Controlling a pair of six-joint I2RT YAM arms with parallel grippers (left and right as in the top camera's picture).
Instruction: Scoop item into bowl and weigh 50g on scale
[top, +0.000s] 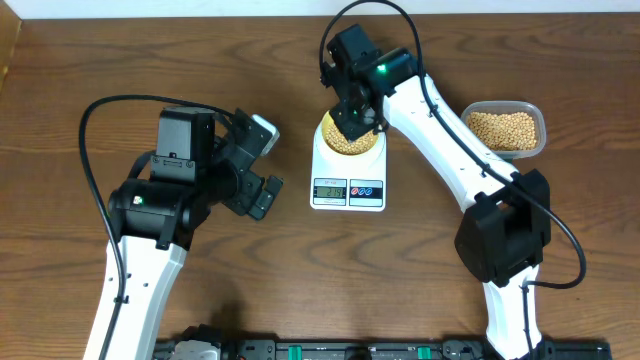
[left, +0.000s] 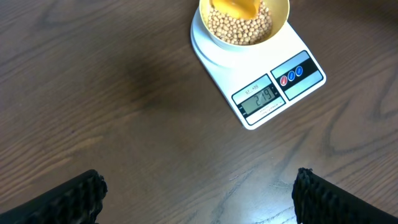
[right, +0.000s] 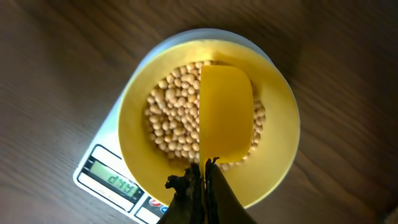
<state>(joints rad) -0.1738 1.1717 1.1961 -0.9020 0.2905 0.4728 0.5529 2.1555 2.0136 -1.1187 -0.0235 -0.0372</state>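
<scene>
At the right gripper (right: 204, 180), dark fingers drawn almost together, clamped on the thin handle of a yellow scoop (right: 227, 112). Blade of the scoop pointed away from the wrist, inside the bowl (right: 134, 127), lying over the right half of the beans (right: 168, 124), its upper face bare and plain yellow; touching the beans beneath or just above them, impossible to tell. Tan beans heaped across the floor of the pale yellow bowl, well below its rim. Bowl seated centrally on the round platform of the white scale (left: 208, 50), near the middle of the table (left: 124, 93). On the scale's front panel, a lit display (left: 259, 98) with dark digits, too small to read with certainty, and beside it three round buttons (left: 293, 74), one red and two blue. Seen from overhead, right arm reaching in from the right side, wrist directly above the bowl. Farther right, near the table's back edge, a clear tub (top: 543, 132) with more beans, well apart from the scale. At the left gripper (left: 198, 196), fingers spread wide with nothing between them but bare wood, parked to the left of the scale and clear of it.
</scene>
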